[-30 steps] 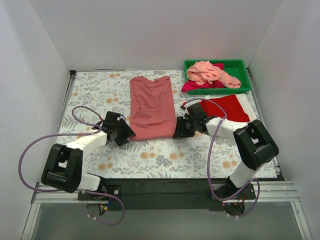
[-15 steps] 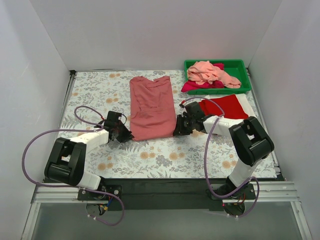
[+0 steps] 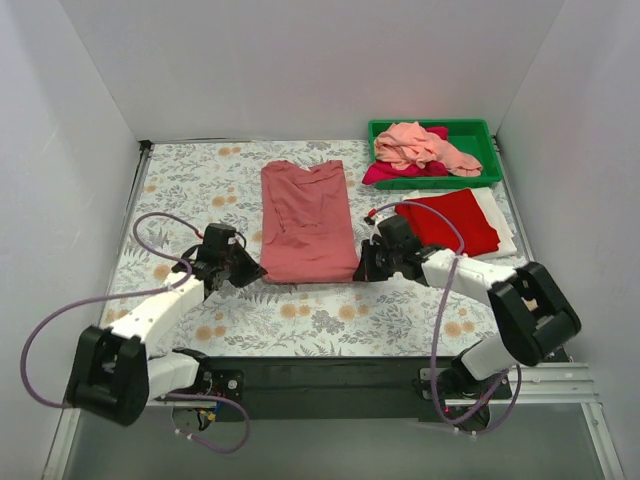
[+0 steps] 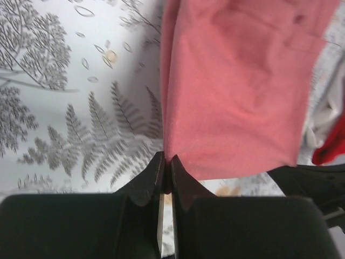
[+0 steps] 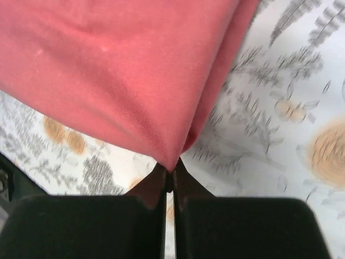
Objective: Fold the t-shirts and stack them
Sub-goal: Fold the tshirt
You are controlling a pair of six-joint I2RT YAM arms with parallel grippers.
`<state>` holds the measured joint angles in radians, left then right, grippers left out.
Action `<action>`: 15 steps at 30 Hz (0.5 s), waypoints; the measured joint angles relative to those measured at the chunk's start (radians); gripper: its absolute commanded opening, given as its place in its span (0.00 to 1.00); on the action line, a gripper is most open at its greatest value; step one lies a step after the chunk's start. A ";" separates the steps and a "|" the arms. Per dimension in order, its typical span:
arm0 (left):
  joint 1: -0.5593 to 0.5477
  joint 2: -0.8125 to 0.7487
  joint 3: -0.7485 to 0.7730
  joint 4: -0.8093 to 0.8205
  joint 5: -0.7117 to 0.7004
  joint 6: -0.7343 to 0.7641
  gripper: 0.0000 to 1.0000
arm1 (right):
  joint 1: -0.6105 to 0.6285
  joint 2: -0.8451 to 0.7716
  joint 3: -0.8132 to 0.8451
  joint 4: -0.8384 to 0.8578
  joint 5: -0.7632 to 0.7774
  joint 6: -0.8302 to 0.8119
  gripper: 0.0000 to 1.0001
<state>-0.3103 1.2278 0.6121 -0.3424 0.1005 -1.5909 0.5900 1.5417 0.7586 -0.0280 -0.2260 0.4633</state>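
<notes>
Both arms have just closed in, so the left gripper [image 4: 166, 163] and right gripper [image 5: 169, 170] now each pinch a near corner of the dusty rose t-shirt [image 3: 305, 220] lying centred on the bench [image 3: 195, 185], its hem seemingly ready to fold toward 12 o'clock.

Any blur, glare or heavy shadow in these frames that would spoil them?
Top external: sharp, evenly lit, no glare on the dusty rose t-shirt. Left wrist: slightly soft, left gripper a dark silhouette. Right wrist: soft too, right gripper equally dark.
</notes>
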 measured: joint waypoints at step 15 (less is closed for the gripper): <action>-0.069 -0.712 -0.075 -0.401 0.085 -0.127 0.00 | 0.459 -0.583 -0.184 -0.304 0.212 0.243 0.01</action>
<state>-0.3790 0.5156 0.5369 -0.7429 0.1852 -1.7180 1.0485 0.9588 0.5743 -0.3321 -0.0143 0.7067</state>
